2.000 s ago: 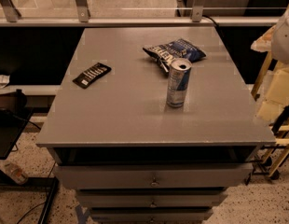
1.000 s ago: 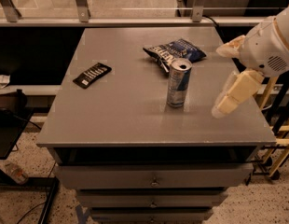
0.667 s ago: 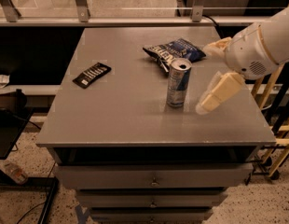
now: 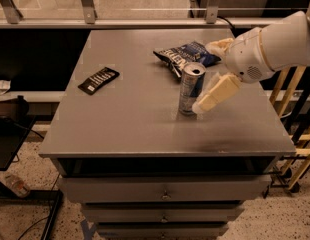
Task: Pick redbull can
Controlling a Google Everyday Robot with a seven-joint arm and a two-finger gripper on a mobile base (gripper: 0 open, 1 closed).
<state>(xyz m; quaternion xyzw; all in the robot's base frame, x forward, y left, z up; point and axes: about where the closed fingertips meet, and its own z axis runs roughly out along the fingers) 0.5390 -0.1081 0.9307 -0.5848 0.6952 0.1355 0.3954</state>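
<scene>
Gripper (image 4: pixel 209 75): on a white arm (image 4: pixel 280 39) entering from the right edge, low over the right half of the table. Its cream fingers (image 4: pixel 218 91) are spread wide apart and hold nothing. The nearer finger slants down, with its tip just beside the lower right side of the can. The farther finger lies above the snack bag's right end.

Redbull can (image 4: pixel 190 91): silver and blue, upright, shiny round top. It stands on the table right of centre, just left of the gripper; contact cannot be told.

Snack bag (image 4: pixel 187 53): dark blue, white lettering, lying flat just behind the can.

Black packet (image 4: pixel 98 80): flat, rectangular, lying askew, well apart on the left.

Table (image 4: pixel 130 124): grey top, with drawers (image 4: pixel 165 189) beneath.
</scene>
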